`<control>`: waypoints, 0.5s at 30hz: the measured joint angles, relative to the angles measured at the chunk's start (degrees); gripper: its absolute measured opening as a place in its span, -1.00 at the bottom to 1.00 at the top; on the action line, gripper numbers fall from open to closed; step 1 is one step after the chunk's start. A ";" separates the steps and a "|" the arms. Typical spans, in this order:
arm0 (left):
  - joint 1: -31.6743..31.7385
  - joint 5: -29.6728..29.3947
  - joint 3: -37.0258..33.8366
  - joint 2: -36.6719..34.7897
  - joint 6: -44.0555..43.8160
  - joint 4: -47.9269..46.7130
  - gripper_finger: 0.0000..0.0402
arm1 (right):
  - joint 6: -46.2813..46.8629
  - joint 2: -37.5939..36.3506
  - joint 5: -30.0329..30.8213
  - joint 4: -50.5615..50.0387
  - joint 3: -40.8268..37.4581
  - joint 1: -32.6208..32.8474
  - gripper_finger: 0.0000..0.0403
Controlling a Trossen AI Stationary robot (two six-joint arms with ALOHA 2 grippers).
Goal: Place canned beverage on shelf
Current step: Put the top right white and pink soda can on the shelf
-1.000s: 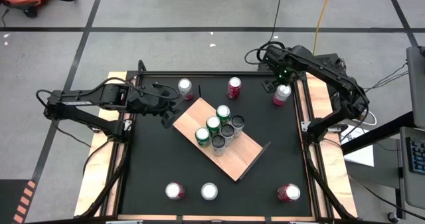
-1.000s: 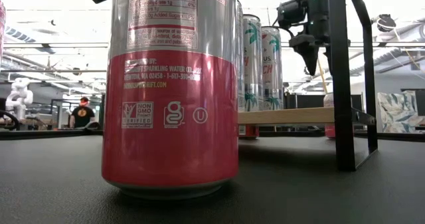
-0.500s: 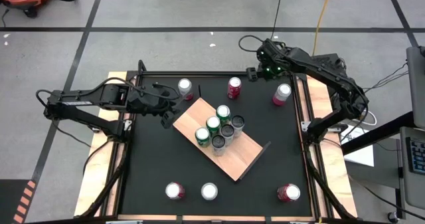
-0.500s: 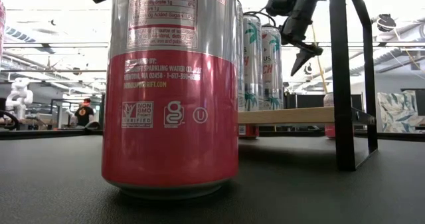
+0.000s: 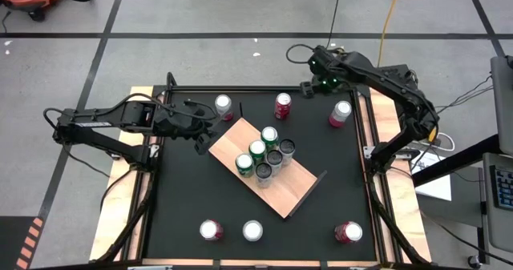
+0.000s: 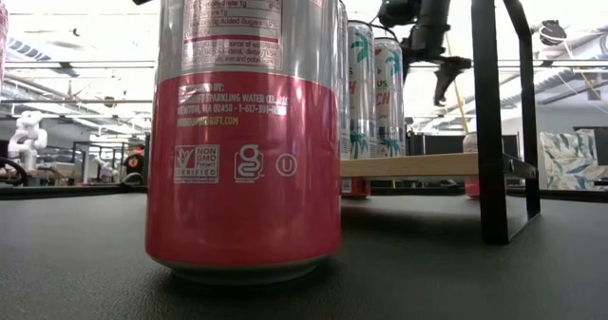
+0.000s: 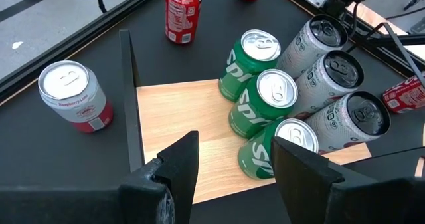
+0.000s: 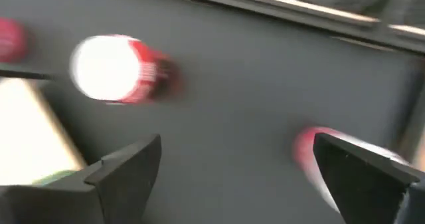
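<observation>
You get only a smear from the right wrist view, where a red can (image 8: 123, 68) and another red shape (image 8: 319, 151) blur, while in the low view one near can (image 6: 249, 130), its top cropped, hides most of the shelf (image 6: 418, 165).

My right arm reaches over the table's far edge, folded at the elbow on the right, its gripper (image 5: 309, 86) raised clear of the surface with fingers (image 8: 129, 167) spread wide and empty. My left arm stretches in low from the left side, its gripper (image 7: 232, 167) partly open, holding nothing.
</observation>
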 joint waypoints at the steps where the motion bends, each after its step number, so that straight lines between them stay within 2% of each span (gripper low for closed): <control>1: 0.00 0.00 0.00 0.00 0.00 0.00 -0.07 | -0.51 0.00 1.56 -2.45 0.21 -0.21 0.85; 5: 0.00 -1.27 0.00 0.42 0.00 -0.01 -0.07 | -2.74 0.05 3.06 -10.26 -0.18 -1.77 0.85; 15: 0.00 -1.61 -0.05 1.68 0.32 -0.22 -0.07 | -5.18 0.04 4.67 -11.69 -1.54 -7.55 0.85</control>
